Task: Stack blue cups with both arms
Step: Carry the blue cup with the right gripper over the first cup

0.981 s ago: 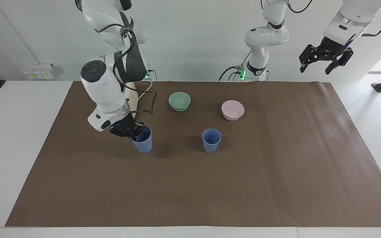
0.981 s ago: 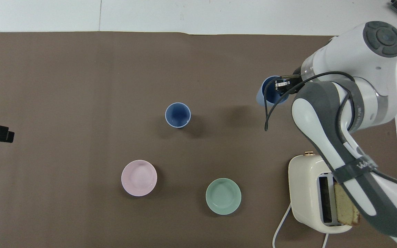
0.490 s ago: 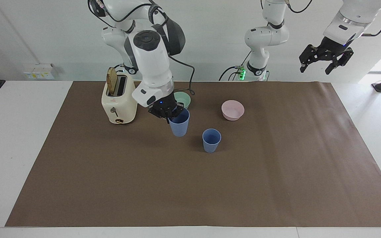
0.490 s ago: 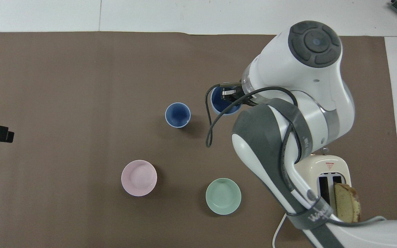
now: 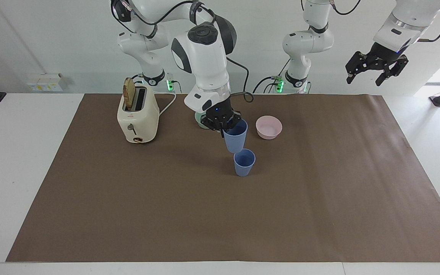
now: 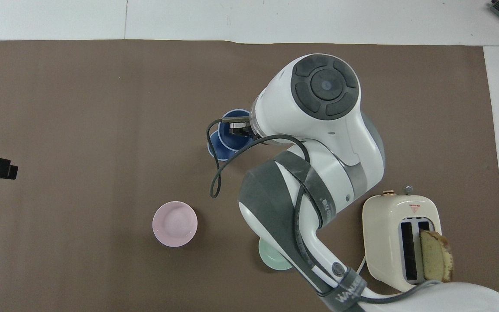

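**Held cup nearly over its mate**

The right end effector (image 5: 223,123) is clenched on the rim of a small matte blue plastic tumbler (image 5: 236,136), upright in the air and not quite centred over the second blue tumbler (image 5: 244,162), which stands on the brown-covered counter (image 5: 319,198). The next move is probably a slight shift, then straight down. The left end effector (image 5: 376,68) waits released (well off toward its own end).

White jointed arms (image 5: 204,57) with grey joint caps, black cables, black hands.
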